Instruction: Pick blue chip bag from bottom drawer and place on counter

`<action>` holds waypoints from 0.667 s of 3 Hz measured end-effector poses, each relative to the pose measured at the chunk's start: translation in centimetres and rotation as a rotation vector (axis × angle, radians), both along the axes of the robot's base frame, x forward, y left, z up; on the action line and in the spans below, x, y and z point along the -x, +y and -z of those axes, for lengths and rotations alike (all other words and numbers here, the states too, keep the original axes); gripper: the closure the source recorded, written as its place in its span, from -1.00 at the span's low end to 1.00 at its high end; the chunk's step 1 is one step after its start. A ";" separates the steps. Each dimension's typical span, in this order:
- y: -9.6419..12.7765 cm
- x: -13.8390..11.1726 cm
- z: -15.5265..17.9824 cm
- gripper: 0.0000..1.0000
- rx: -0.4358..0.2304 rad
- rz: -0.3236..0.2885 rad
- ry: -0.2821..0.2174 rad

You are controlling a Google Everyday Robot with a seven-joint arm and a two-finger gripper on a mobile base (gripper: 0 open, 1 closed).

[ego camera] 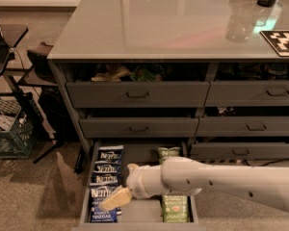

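The bottom drawer (147, 214) stands pulled open at the lower left of the cabinet. A row of several dark blue Kettle chip bags (105, 186) lies along its left side, the nearest one showing "VINEGAR" lettering (103, 214). Green Kettle bags (174, 207) lie on its right side. My white arm reaches in from the right, and my gripper (114, 198) hangs low over the blue bags near the front of the drawer, its cream fingers (116, 198) pointing down and left. The glossy light grey counter (149, 23) spans the top of the cabinet.
A clear glass (240, 19) and a black-and-white marker tag (285, 41) sit on the counter's right. The upper drawers (135, 94) are partly open with clutter inside. A dark crate (9, 134) and a black stand (24, 95) are at the left on carpet.
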State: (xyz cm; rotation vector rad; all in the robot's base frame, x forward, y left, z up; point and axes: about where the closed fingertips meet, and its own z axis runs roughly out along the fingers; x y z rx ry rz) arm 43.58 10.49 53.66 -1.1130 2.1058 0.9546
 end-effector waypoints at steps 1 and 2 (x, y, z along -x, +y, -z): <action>-3.9 -3.5 2.4 -1.00 0.035 0.076 -0.027; -7.2 -7.7 6.5 -1.00 0.103 0.117 0.037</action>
